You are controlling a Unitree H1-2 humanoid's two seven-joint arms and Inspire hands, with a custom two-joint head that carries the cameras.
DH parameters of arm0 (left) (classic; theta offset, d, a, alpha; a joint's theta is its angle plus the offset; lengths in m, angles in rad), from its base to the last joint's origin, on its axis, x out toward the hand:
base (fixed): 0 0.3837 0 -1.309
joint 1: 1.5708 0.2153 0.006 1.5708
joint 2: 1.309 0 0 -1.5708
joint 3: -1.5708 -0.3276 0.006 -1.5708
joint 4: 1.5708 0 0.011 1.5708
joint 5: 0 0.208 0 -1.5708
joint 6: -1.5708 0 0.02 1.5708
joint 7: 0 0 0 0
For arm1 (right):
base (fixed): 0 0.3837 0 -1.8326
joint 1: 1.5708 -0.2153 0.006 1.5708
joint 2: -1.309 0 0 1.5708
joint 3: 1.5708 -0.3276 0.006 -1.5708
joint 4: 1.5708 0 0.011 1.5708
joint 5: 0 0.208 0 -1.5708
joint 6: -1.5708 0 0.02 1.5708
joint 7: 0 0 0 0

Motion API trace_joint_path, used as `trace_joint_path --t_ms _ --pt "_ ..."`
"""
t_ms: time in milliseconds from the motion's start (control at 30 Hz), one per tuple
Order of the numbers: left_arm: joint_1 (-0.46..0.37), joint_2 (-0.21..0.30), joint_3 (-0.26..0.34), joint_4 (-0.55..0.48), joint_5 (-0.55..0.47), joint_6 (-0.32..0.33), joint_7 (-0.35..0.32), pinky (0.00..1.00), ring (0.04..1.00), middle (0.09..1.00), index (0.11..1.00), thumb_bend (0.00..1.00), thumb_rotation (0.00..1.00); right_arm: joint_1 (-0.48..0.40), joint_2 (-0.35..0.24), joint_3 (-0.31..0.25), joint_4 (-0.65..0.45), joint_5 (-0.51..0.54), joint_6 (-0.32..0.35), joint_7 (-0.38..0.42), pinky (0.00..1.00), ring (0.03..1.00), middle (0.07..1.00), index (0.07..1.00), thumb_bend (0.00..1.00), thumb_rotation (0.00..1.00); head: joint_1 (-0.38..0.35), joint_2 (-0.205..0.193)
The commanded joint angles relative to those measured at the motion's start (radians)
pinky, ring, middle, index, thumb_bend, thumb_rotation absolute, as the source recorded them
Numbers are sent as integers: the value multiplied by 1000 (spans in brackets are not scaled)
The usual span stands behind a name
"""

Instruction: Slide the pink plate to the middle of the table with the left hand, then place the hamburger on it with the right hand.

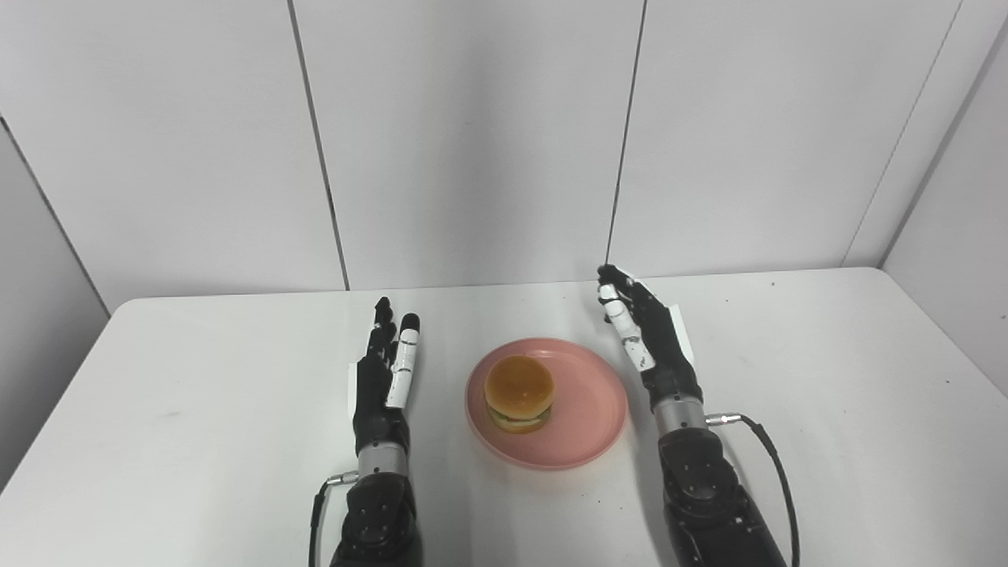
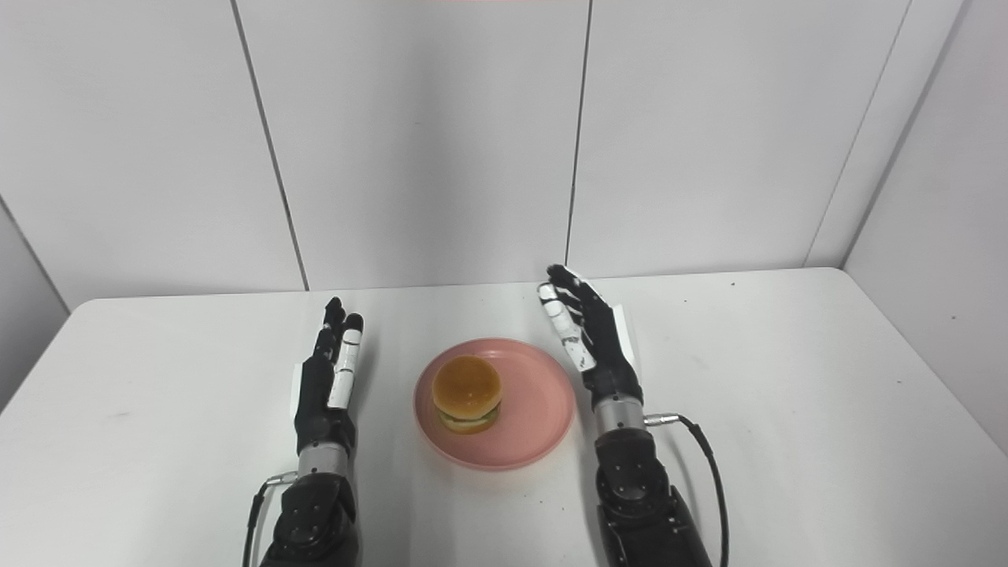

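— Left hand (image 1: 383, 376), black with white finger panels, stands on edge beside the round pink plastic plate (image 1: 587, 429), fingers straight and close together, holding nothing. Why there, do you think?

— Judging by the task, that flat palm faces the plate's rim as a pusher would. It is near the rim but apart from it; a strip of bare white tabletop (image 1: 197, 409) shows between them.

— And the right hand (image 1: 642, 335)?

— Same make, also empty. Its fingers are extended and a little curled at the tips, palm turned toward the plate from the other side. The wrist sits just beside the plate's right rim; whether it touches I cannot tell. A black cable loops off its forearm.

— Where is the toy hamburger (image 1: 518, 392) with the tan bun and green lettuce edge?

— Upright on the plate, left of the plate's centre, nearer the left hand. Nothing grips it.

— So how far along is this?

— By my reading, both steps look done: the plate lies about midway across the table, between the two arms, and the burger rests on it. The hands flanking it open suggests they have nothing left to carry.

— Anything farther back?

— Only more bare tabletop to the far edge, then pale grey wall panels (image 1: 472, 142) with dark vertical seams.
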Motion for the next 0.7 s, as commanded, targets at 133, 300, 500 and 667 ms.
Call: trace_joint_path --t_ms 133,300,500,667 --pt "-31 29 -15 -4 35 -25 14 997 998 992 948 600 792 -30 -1 -13 -4 49 63 25 816 843 887 829 693 1000 -2 2" --pt "-29 40 -17 -11 18 6 -14 996 1000 988 962 630 808 -26 -9 -12 14 49 66 24 786 837 876 833 701 1000 -5 1" --pt "-19 53 -23 -56 3 60 -54 962 984 958 969 655 814 -8 16 -34 12 90 49 17 810 843 883 840 717 1000 -23 -1" --pt "-12 56 -23 -71 1 62 -63 948 964 958 978 675 813 13 44 -55 51 140 -54 19 851 855 886 870 766 1000 -34 -4"
